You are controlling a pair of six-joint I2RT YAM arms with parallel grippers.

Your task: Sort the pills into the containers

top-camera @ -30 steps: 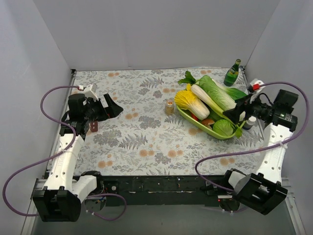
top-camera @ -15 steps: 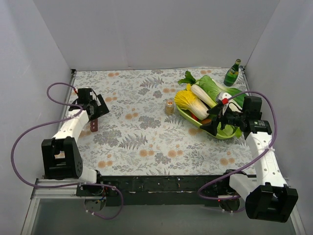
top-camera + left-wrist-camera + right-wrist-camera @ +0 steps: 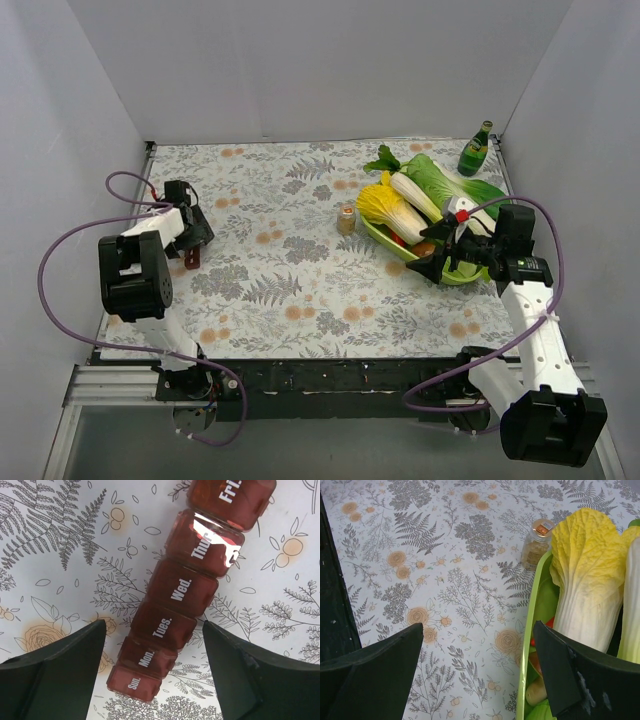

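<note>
The containers (image 3: 172, 610) are a dark-red strip of joined compartments labelled Sun. to Fri., lying flat on the floral cloth; in the top view (image 3: 190, 258) they lie near the left edge. My left gripper (image 3: 154, 645) is open just above the strip, one finger on each side of the Sun./Mon. end; it also shows in the top view (image 3: 196, 238). The pills show as an amber mass in a small clear gold-lidded jar (image 3: 536, 544), upright mid-table (image 3: 346, 219). My right gripper (image 3: 479, 630) is open and empty over the tray's front-left rim (image 3: 432, 252), well short of the jar.
A long green tray (image 3: 474, 276) holds a yellow cabbage (image 3: 391, 211), green cabbages and other vegetables; its rim (image 3: 531, 645) runs under my right finger. A green bottle (image 3: 475, 149) stands at the back right. Grey walls enclose the table.
My left arm has folded back and brought its gripper down over the red strip. My right arm has swung left, from the right wall to the tray's front edge.
</note>
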